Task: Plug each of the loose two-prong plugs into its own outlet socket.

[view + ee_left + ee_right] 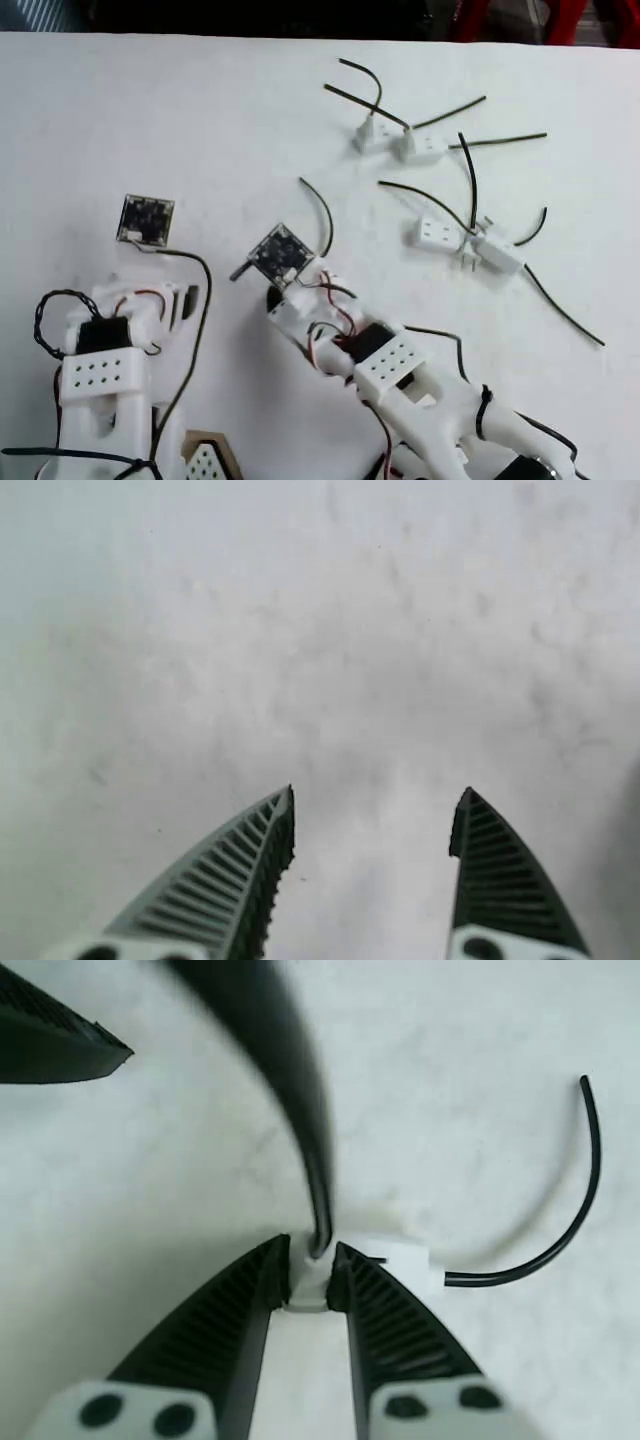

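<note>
White plug [405, 1260] with black cord [590, 1180] sits pinched in right fingers [400, 1330]; left fingers [230, 880] spread wide.

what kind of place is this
Probably a robotics test bench: two arms at a white table, with loose plugs and sockets scattered on it.

Left arm [100, 370], lower left, holds the left gripper [378, 792] spread wide. Right arm [400, 380], lower centre, has the right gripper [312, 1250] pinched on a plug [405, 1260].

high camera looks down over the table [150, 110]; both wrist cameras face it from close.
</note>
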